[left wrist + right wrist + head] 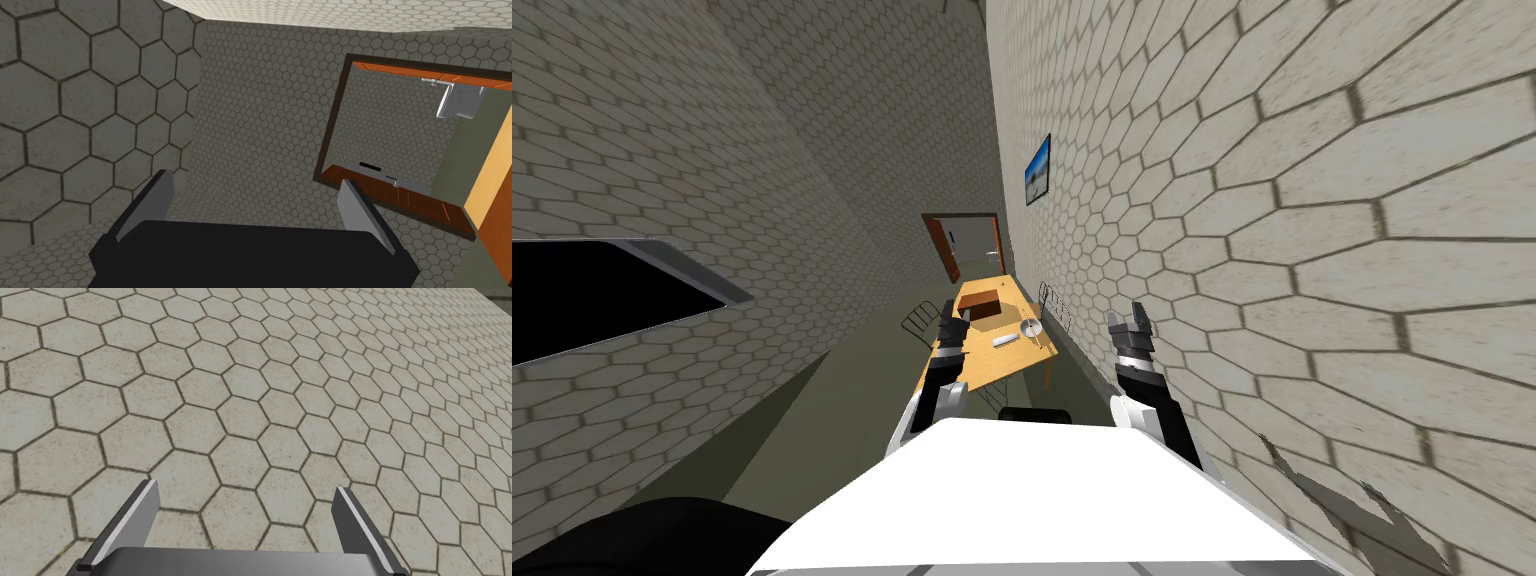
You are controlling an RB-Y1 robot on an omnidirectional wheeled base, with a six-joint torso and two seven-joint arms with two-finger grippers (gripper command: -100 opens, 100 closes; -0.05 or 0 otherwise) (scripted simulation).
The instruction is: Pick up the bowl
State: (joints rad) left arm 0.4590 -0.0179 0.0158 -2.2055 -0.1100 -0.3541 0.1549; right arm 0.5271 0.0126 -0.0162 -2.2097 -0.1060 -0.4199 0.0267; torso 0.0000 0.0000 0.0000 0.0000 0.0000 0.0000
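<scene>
Little is done yet: the bowl (pixel 1031 328) sits untouched on the orange surface (pixel 990 362), toward its right edge, near a small white item (pixel 1005 341) and not far from a brown box (pixel 982 306). The left gripper (pixel 951 318) hangs at the surface's left side, fingers spread and holding nothing. The right gripper (pixel 1131 320) is off to the right by the wall, likewise spread and bare. Reaching, closing on the bowl and lifting all remain, as I judge it.

place: home dining room | cues: wooden table (pixel 990 366), chairs (pixel 919 321), framed picture (pixel 1038 169), doorway (pixel 972 245)
</scene>
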